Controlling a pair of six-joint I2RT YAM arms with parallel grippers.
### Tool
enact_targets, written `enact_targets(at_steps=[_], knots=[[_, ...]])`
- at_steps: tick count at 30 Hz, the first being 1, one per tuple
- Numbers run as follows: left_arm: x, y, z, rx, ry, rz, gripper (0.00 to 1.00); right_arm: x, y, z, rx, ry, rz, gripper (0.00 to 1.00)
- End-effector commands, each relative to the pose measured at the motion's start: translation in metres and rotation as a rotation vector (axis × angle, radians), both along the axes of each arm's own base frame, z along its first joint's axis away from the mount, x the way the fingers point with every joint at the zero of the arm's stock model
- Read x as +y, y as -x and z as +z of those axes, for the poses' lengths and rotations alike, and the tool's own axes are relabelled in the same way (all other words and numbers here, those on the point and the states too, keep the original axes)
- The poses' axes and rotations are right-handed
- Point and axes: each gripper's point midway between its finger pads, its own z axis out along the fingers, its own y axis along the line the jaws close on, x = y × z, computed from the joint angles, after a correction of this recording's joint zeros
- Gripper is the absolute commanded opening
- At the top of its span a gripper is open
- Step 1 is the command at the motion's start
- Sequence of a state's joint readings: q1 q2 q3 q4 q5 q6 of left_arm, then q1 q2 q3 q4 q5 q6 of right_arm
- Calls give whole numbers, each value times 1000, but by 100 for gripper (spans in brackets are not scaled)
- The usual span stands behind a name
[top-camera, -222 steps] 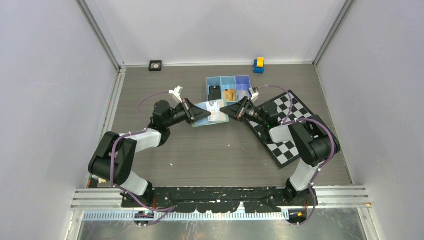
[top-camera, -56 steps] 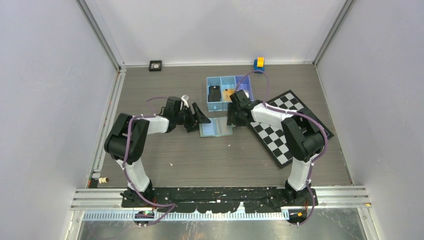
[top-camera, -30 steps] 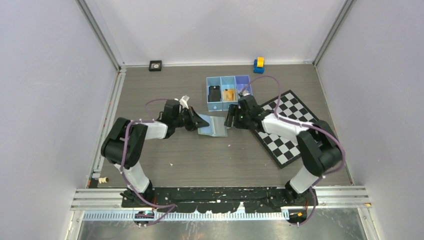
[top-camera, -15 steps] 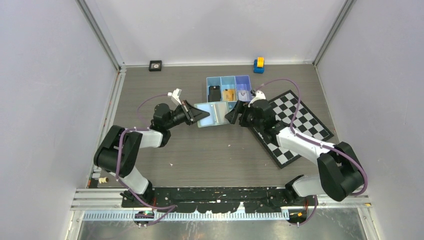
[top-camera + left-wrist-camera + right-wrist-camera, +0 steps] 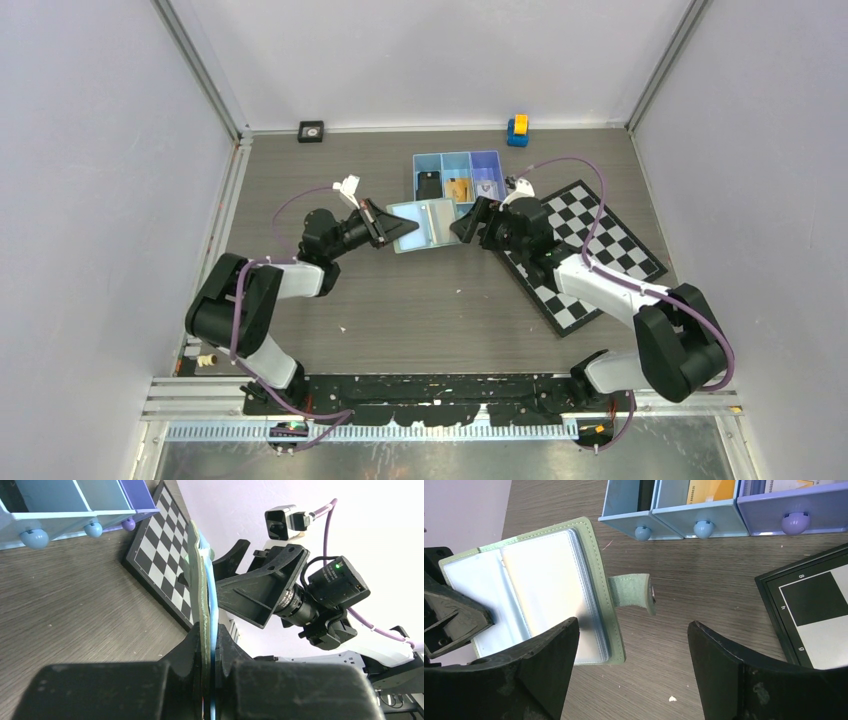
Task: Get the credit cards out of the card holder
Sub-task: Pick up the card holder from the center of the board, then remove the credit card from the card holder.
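Seen from above, the left arm's jaws pinch the left edge of the open sage-green card holder (image 5: 428,222), just in front of the blue tray (image 5: 445,156) toward the table's (image 5: 400,310) far edge. The black card (image 5: 429,186), gold-orange card (image 5: 459,188) and pale card (image 5: 487,185) lie one to a compartment. The left wrist view has the holder edge-on, clamped between both fingers (image 5: 125,690), with the chessboard (image 5: 165,565) beyond. In the right wrist view, the right arm's jaws stand wide, the holder's side tab (image 5: 631,592) showing in the gap and touching neither.
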State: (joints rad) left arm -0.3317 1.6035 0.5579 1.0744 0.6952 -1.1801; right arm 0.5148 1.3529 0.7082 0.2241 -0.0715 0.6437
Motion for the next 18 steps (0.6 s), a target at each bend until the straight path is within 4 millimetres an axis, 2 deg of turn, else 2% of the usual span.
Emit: enact_targets(at_steps=[1,6,11,18], knots=[[2,7,35,-131,50,-15,0,2,-10,12,-41,-29,-14,84],[1,8,38,-139,59,-23,0,12,-7,11,-38,-41,45,85],[0,10,41,-143,75,-39,0,36,1,17,-43,-115,171,85],[-2,12,42,-146,83,-51,0,59,15,36,-83,-244,306,84]])
